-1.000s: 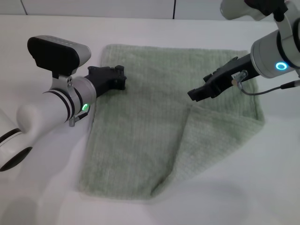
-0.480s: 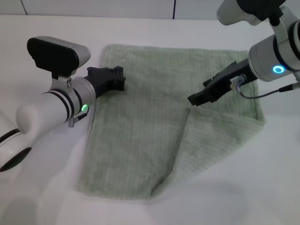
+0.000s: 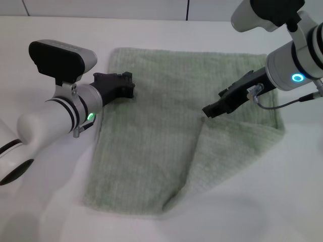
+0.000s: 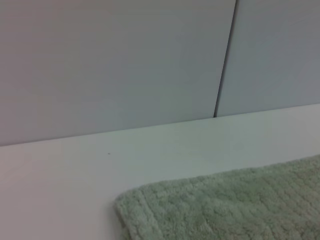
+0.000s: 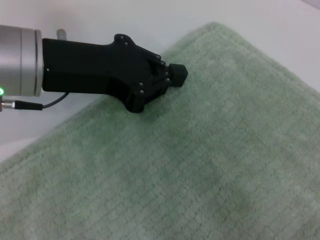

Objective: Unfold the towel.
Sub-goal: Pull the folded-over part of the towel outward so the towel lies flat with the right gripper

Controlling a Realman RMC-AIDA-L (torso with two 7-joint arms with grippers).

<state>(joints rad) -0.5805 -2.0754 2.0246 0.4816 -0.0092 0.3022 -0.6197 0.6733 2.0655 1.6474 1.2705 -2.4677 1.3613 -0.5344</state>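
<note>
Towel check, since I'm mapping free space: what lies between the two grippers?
Only a flat stretch of towel separates the left gripper from the right gripper; the head view shows it.

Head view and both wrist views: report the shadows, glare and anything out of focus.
Head view: even, soft light; the left gripper and right gripper cast faint dark shadows on the towel; no glare, only the arms' glowing status lights. Left wrist view: the towel's nearest edge is blurred. Right wrist view: a soft shadow lies under the left gripper.
</note>
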